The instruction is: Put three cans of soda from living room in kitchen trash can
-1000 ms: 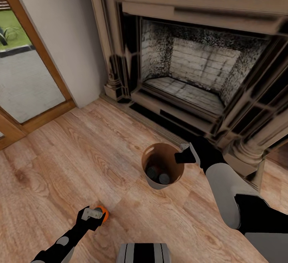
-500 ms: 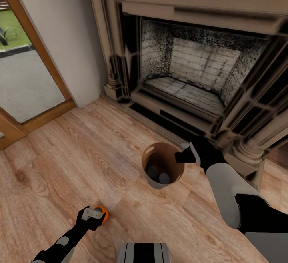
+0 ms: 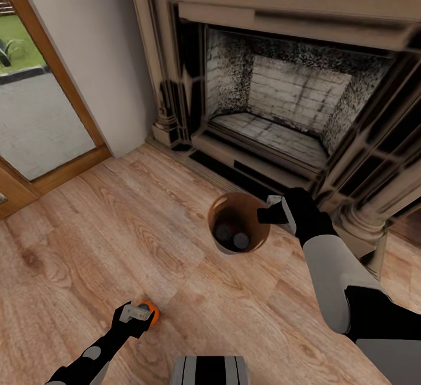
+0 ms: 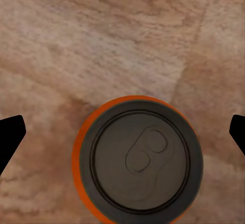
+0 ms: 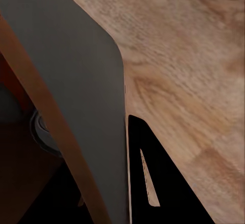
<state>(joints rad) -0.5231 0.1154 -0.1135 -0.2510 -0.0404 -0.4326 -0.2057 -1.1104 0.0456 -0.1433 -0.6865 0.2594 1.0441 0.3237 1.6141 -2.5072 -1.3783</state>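
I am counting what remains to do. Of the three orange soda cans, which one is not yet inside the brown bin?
The orange soda can standing upright on the plank floor under the left gripper. The two other cans lie inside the copper-brown bin, grey tops showing.

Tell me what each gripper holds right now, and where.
The right gripper pinches the trash can by its rim. The left gripper straddles a soda can from above, fingers apart, not gripping.

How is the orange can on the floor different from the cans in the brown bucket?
The soda can on the floor stands alone on the planks, between the left gripper's open fingers, its orange side showing. The two cans in the trash can sit deep inside, showing grey tops. The right gripper holds that pail's rim. All have grey tops.
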